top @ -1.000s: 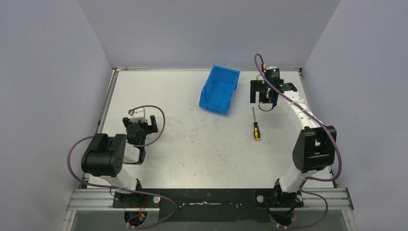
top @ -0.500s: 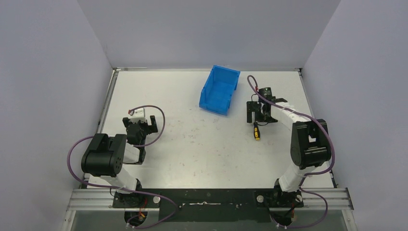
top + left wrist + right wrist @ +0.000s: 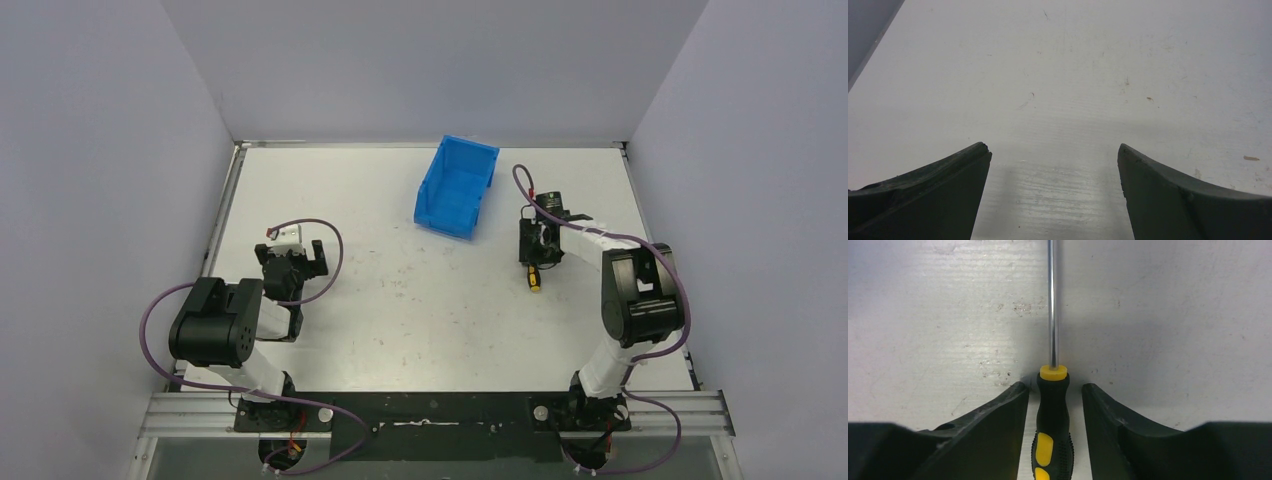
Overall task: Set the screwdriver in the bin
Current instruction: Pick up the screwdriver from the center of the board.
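Straddling the screwdriver handle, the right claw has not closed.
The screwdriver lies flat on the counter, right of and nearer than the bin. The claw's fingers flank the handle's top with slim gaps, gripping nothing. It should close squarely with the handle centred so it cannot roll, then lift clear before swinging left. The left claw gapes wide, holding nothing.

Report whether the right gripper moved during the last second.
Yes. The right gripper moved down the top view from beside the bright blue plastic bin, now straddling the black-and-yellow screwdriver.
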Available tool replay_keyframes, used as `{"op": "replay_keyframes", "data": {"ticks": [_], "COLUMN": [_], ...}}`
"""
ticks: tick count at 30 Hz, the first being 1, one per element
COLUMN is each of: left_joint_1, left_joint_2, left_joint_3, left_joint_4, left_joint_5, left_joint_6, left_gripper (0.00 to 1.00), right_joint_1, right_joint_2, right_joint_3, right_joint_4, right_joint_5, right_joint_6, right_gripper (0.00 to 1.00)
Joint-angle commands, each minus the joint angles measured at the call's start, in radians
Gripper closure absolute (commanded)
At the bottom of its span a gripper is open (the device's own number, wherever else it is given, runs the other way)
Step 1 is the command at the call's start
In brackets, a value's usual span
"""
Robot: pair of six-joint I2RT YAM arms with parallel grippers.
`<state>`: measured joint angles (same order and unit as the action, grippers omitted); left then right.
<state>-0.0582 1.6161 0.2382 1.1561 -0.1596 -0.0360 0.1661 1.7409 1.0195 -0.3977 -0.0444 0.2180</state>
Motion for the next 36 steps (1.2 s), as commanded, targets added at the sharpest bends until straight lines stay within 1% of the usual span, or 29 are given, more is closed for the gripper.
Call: {"op": "replay_keyframes", "data": {"ticks": [1,3,4,6,9,10,11,17,25,29,33,36], "left_joint_1": [-0.002,-0.002,-0.002,-0.002,-0.002,-0.002,-0.002,-0.002,-0.002,-0.002,-0.002,-0.002], "left_joint_2": [-0.005,-0.005,-0.005,-0.005,-0.004,-0.005,-0.005,-0.005,-0.005,-0.005,-0.005,-0.006], "left_joint_3": [0.016,0.016,0.016,0.016,0.016,0.016,0.016,0.016,0.016,0.016,0.016,0.016], "left_joint_4": [0.054,0.054,0.054,0.054,0.054,0.054,0.054,0.055,0.054,0.054,0.054,0.054], "left_joint_5": [0.005,0.005,0.005,0.005,0.005,0.004,0.005,0.005,0.005,0.005,0.005,0.005], "left_joint_6": [0.006,0.006,0.007,0.007,0.005,0.006,0.006,0.006,0.007,0.006,0.007,0.006], "left_gripper": [0.03,0.03,0.03,0.03,0.03,0.03,0.03,0.03,0.03,0.03,0.03,0.03], "right_joint_1": [0.006,0.006,0.005,0.004,0.004,0.005,0.004,0.005,0.002,0.000,0.000,-0.002], "right_joint_2": [0.006,0.011,0.014,0.020,0.010,0.001,-0.011,-0.094,-0.138,-0.120,-0.080,-0.051], "right_joint_3": [-0.014,-0.020,-0.020,-0.016,-0.002,0.005,0.011,0.097,0.307,0.446,0.626,0.741], "right_joint_4": [0.045,0.050,0.052,0.050,0.034,0.029,0.023,-0.057,-0.197,-0.262,-0.340,-0.383], "right_joint_5": [-0.020,-0.021,-0.021,-0.021,-0.015,-0.011,-0.006,0.041,0.106,0.123,0.152,0.187], "right_joint_6": [0.011,0.014,0.016,0.016,0.015,0.017,0.019,0.041,0.035,0.015,0.002,0.017], "right_gripper": [0.60,0.63,0.67,0.76,0.93,0.98,1.00,1.00,1.00,1.00,1.00,1.00]}}
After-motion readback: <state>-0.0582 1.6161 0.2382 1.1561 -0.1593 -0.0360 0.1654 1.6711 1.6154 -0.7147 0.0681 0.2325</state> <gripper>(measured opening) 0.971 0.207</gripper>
